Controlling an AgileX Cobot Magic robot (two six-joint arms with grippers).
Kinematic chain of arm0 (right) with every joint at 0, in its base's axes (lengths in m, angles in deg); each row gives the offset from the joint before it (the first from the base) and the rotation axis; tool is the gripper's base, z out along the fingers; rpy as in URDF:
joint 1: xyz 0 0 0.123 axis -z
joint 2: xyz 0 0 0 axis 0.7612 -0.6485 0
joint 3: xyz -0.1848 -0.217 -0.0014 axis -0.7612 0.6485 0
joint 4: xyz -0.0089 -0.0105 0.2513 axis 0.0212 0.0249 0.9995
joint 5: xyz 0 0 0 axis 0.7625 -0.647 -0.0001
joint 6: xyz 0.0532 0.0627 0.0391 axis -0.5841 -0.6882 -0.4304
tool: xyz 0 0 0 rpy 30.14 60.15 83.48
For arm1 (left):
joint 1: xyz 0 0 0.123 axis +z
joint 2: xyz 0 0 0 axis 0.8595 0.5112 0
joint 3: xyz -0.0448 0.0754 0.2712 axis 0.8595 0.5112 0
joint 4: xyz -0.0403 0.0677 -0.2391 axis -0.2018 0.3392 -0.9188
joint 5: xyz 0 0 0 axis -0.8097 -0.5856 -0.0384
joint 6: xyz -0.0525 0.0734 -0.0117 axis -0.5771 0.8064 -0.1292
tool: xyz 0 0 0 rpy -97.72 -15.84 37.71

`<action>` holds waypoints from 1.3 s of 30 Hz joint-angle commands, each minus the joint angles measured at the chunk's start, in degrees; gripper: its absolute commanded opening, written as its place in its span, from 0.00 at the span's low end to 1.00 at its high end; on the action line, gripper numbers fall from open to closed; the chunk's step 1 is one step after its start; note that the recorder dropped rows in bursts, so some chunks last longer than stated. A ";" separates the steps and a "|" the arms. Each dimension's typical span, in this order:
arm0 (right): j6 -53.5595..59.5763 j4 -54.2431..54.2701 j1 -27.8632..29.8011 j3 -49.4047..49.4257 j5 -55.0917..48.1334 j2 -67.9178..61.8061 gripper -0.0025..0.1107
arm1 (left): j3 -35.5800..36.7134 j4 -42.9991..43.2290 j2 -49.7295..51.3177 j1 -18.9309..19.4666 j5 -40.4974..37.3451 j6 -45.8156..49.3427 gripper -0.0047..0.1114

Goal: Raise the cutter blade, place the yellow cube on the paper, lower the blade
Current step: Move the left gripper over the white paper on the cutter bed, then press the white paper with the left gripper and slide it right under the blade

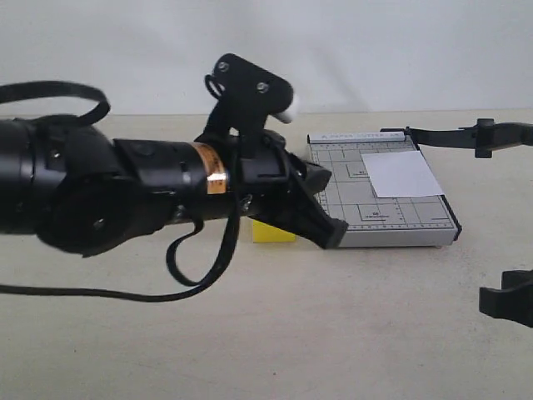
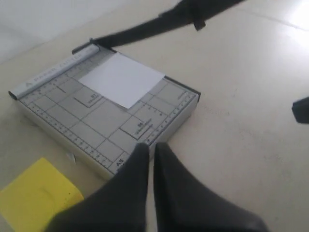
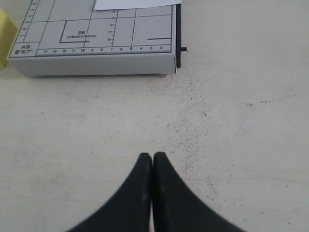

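Observation:
The grey gridded cutter base (image 1: pixel 366 204) lies right of centre, with the white paper (image 1: pixel 402 173) on its far right part. The cutter blade (image 1: pixel 466 135) is swung up off the base and points right from its hinge. Beside the base's left edge sits the yellow cube (image 1: pixel 273 232), partly hidden behind my left arm. My left gripper (image 1: pixel 333 233) is shut and empty, hovering at the base's near left corner, right of the cube. My right gripper (image 1: pixel 491 298) is shut and empty over bare table, in front of the base's right corner. In the left wrist view the cube (image 2: pixel 36 198) lies beside my left gripper (image 2: pixel 150 147).
The right wrist view shows my right gripper (image 3: pixel 152 157) well short of the base's front wall (image 3: pixel 96 65), with a sliver of the yellow cube (image 3: pixel 4 34) at the frame's edge. Loose black cables (image 1: pixel 200 267) hang under the left arm. A pale wall stands behind the table.

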 commanded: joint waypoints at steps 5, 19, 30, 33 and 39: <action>-0.91 0.07 0.18 -0.01 1.18 0.00 0.02 | -22.56 3.86 14.74 -1.72 -12.88 -0.52 0.08; -1.97 0.07 0.18 -0.01 1.17 0.00 0.02 | -51.35 -0.77 42.05 -0.90 -12.23 -3.10 0.08; -2.41 0.07 0.18 -0.01 1.69 0.00 0.02 | -58.61 -0.77 49.92 -0.90 -13.26 -3.10 0.08; -2.41 0.07 0.18 -0.01 2.09 0.00 0.02 | -59.68 -0.77 51.35 -0.90 -13.38 -3.10 0.08; -2.82 0.07 0.18 -0.01 3.29 0.00 0.02 | -60.66 -0.77 52.03 -0.90 -13.16 -3.10 0.08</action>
